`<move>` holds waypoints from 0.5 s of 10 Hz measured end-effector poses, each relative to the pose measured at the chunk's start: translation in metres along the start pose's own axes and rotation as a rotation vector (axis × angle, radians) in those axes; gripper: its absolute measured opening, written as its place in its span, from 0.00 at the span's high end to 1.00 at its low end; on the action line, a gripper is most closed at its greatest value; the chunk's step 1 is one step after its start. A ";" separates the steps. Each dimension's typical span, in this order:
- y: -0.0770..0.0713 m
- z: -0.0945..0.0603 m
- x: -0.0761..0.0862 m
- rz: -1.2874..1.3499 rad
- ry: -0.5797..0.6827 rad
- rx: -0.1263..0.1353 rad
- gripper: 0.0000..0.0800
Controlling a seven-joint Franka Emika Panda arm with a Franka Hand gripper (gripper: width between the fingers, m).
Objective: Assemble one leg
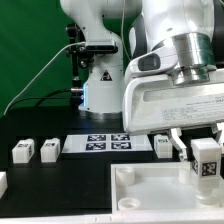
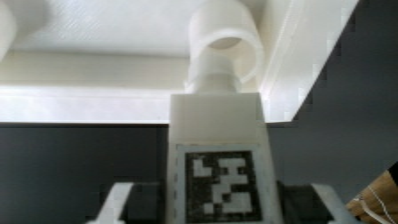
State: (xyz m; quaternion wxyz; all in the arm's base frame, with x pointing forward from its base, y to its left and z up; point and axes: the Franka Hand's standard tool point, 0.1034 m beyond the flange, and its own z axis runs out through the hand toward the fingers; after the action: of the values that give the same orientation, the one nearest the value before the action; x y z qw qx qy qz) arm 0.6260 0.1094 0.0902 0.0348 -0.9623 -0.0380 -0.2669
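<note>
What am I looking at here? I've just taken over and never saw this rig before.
A white robot arm is putting furniture together on a black table. One picture comes from a camera standing off the arm, the other from a camera on its wrist. Its two-finger end effector is shut on a leg: a white block with a checkered tag. The leg's tip is at a round corner socket of the big white tray. More legs lie loose beside the flat marker board.

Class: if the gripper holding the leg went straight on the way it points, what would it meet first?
The leg in the gripper leads: its tip would meet the round corner socket of the large white piece, though depth is unclear.
</note>
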 end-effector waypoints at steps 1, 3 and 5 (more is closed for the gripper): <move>-0.002 0.001 0.000 -0.003 0.011 0.002 0.64; -0.010 0.001 -0.001 -0.010 0.023 0.008 0.64; -0.013 0.000 -0.004 -0.015 0.034 0.010 0.64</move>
State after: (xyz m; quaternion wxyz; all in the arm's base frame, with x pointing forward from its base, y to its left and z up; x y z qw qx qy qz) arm 0.6216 0.1218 0.0891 0.0382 -0.9572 -0.0458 -0.2831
